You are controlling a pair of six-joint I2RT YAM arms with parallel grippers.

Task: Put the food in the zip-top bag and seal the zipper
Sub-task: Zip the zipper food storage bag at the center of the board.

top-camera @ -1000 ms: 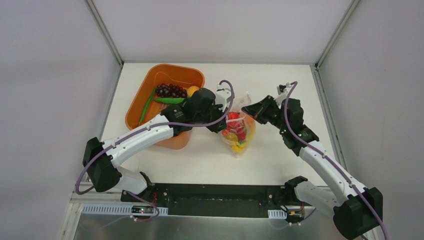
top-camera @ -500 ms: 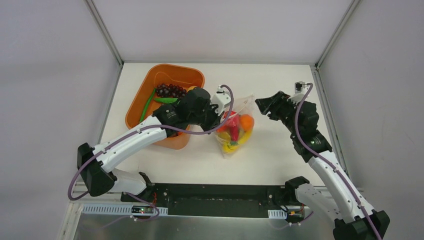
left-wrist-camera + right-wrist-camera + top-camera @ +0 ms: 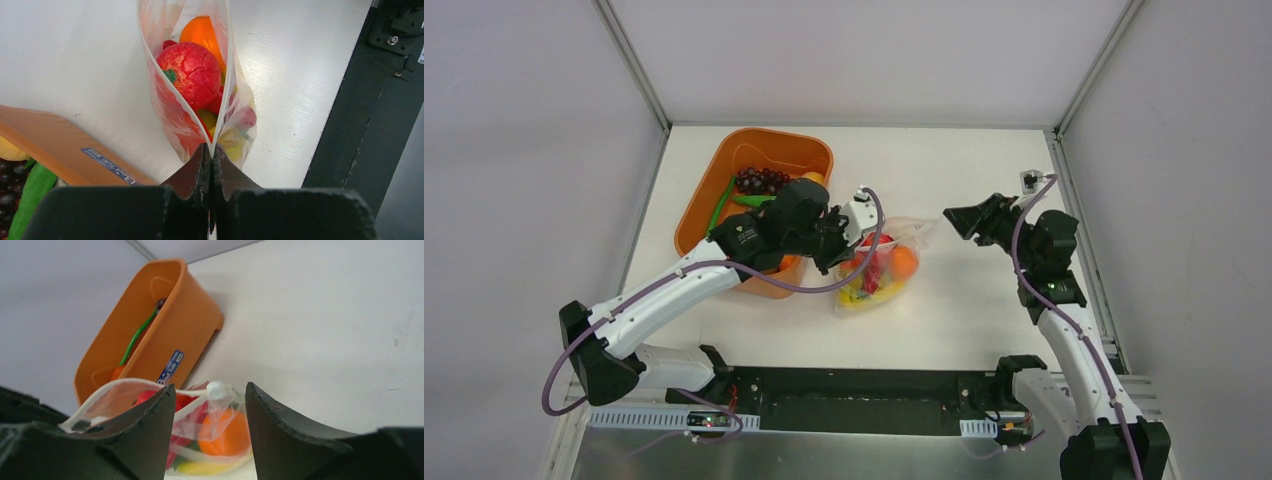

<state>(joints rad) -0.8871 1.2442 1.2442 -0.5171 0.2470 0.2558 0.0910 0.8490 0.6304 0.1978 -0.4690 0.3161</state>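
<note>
The clear zip-top bag (image 3: 879, 270) hangs from my left gripper above the white table just right of the orange tub, holding several toy foods: a red tomato (image 3: 192, 70), an orange fruit (image 3: 904, 262) and yellow pieces. My left gripper (image 3: 842, 250) is shut on the bag's mouth edge; in the left wrist view (image 3: 210, 155) the two strips of the pale zipper (image 3: 226, 60) spread apart beyond the jaws, so the mouth stands open. My right gripper (image 3: 954, 218) is open and empty, to the right of the bag and apart from it. The bag shows between its fingers (image 3: 210, 410).
The orange tub (image 3: 759, 200) stands left of the bag with purple grapes (image 3: 762, 180) and a green pod (image 3: 719, 208) inside. The black base rail (image 3: 854, 385) runs along the near table edge. Walls close in the back and both sides.
My left gripper has pulled the bag slightly up and to the left. My right gripper has let go of the bag's right corner and drawn back to the right.
</note>
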